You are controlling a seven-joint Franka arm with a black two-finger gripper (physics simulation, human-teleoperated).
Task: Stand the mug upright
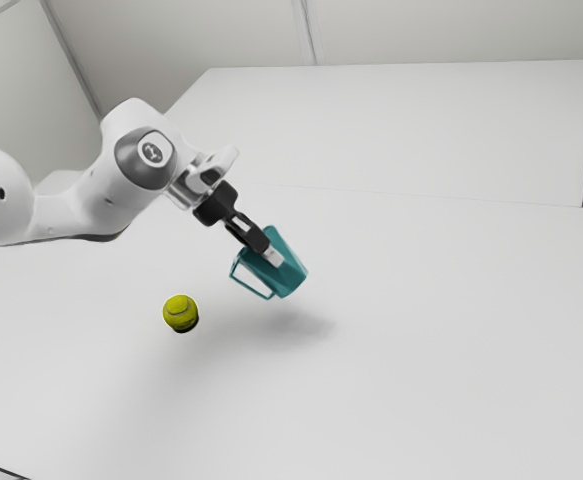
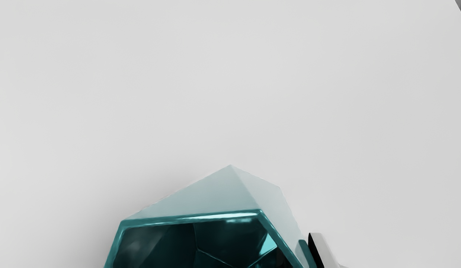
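Mug (image 1: pixel 290 277), teal, faceted, glossy about the rim: one, held tilted in the gripper (image 1: pixel 273 257), off the exterior view's left end of the table and toward its middle; squared handle (image 1: pixel 252 287) on the side facing the exterior view's left. Hand: grasping the mug, one pale-tipped finger laid along its outer side, the opposite finger hidden; in the wrist view the mug's dark open mouth faces back toward the hand. Table (image 1: pixel 451 350): broad, matt, near-white, smooth; one soft grey shadow (image 1: pixel 291 328) below the mug, set a little apart from it, the mug seemingly raised. Ball (image 1: pixel 180 312), tennis, yellow-green with a pale curved seam, dark shading at its underside; lies on the table near the mug, toward the exterior view's left. Panel (image 1: pixel 401 125), large, white, straight-edged, behind the table; a faint line marks where the two meet. Wall (image 1: pixel 171 45), pale grey, plain, with one upright strip (image 1: pixel 308 30) near the exterior view's top middle and a darker strip down the room's corner at its upper left. Arm (image 1: pixel 91 205), white, grey disc at the joint, entering from the exterior view's left.
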